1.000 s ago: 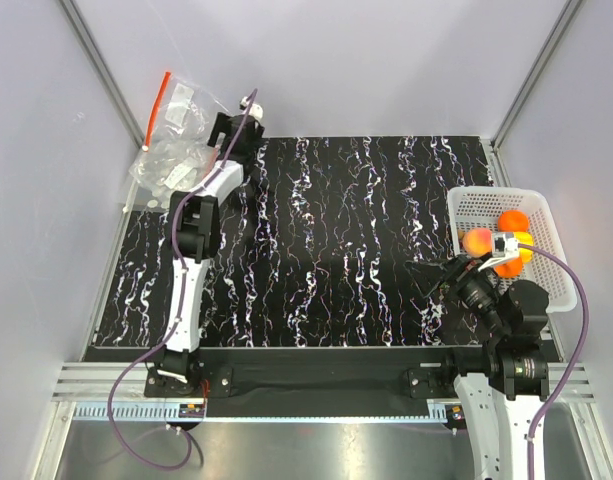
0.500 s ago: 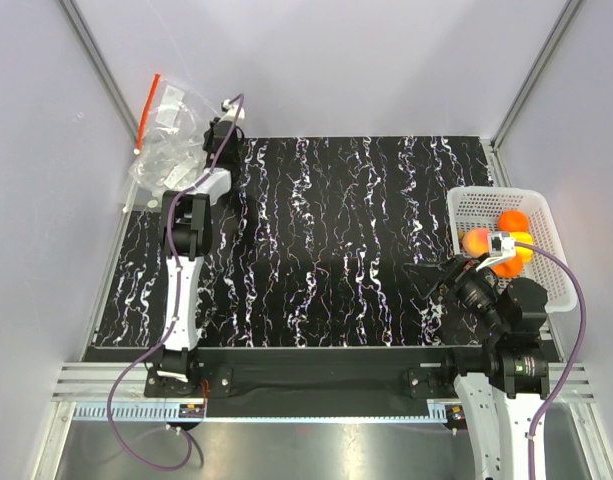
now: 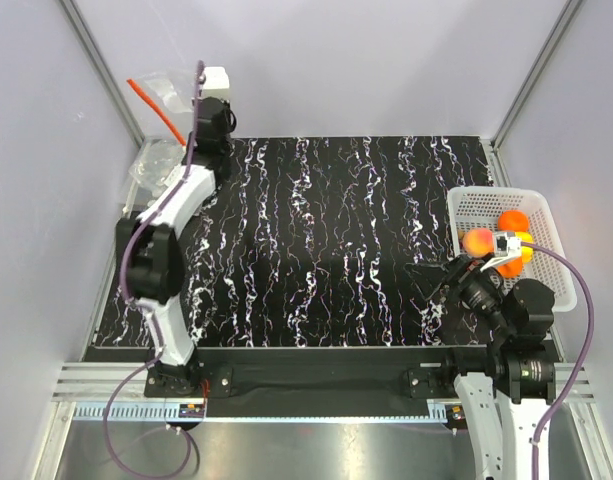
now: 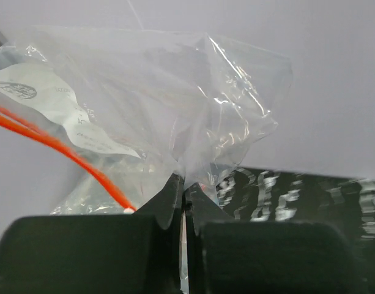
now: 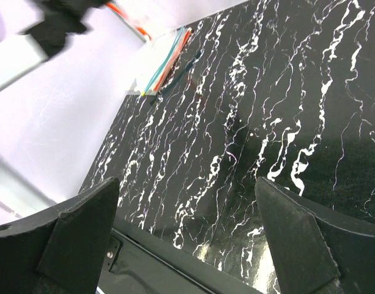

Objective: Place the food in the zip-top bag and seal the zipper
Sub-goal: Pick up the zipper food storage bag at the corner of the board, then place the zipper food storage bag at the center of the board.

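The clear zip-top bag [image 4: 150, 98] hangs crumpled from my left gripper [image 4: 183, 187], whose jaws are shut on a fold of its plastic. Its red-orange zipper [image 4: 59, 149] runs down the left side, beside a white label [image 4: 49, 104]. From above, the left gripper [image 3: 201, 100] holds the bag [image 3: 164, 92] raised at the mat's far-left corner. The food, orange [image 3: 513, 221], peach-pink [image 3: 477, 241] and yellow [image 3: 527, 246] balls, lies in the white basket [image 3: 476, 205] on the right. My right gripper [image 5: 193, 226] is open over bare mat, next to the basket [image 3: 451, 283].
More clear plastic bags [image 3: 154, 166] lie on the mat's far-left corner; the right wrist view shows them with teal and red strips [image 5: 166, 61]. Grey walls and metal posts close in the black marbled mat [image 3: 336, 240]. The basket sits against the right edge.
My left gripper has shut on the bag and lifted it up and back from the pile, the arm rising with it. The right arm has not moved.
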You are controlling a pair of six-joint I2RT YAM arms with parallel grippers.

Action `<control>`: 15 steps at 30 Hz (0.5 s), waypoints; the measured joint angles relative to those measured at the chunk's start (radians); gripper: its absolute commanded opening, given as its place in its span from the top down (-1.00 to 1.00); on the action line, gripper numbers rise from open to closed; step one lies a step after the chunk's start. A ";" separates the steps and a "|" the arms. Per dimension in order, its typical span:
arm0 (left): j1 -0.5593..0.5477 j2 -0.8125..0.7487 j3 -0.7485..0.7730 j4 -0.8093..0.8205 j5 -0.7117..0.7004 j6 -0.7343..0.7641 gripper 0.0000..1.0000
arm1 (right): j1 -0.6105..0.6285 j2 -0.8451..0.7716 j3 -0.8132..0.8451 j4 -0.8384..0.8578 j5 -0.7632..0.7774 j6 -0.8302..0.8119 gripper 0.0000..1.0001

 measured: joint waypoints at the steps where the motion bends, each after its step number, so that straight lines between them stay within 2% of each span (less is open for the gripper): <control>1: -0.011 -0.065 -0.020 -0.018 0.008 -0.035 1.00 | 0.000 0.004 0.013 -0.008 0.003 0.000 -0.99; 4: -0.068 -0.260 -0.108 -0.061 0.050 -0.155 1.00 | 0.000 0.007 0.040 -0.020 0.012 0.003 -0.99; 8: -0.170 -0.534 -0.306 -0.119 0.165 -0.359 1.00 | 0.000 0.013 0.066 -0.064 0.047 0.003 -0.99; 15: -0.330 -0.821 -0.544 -0.185 0.387 -0.637 1.00 | 0.000 0.100 0.111 -0.161 0.088 -0.020 -0.99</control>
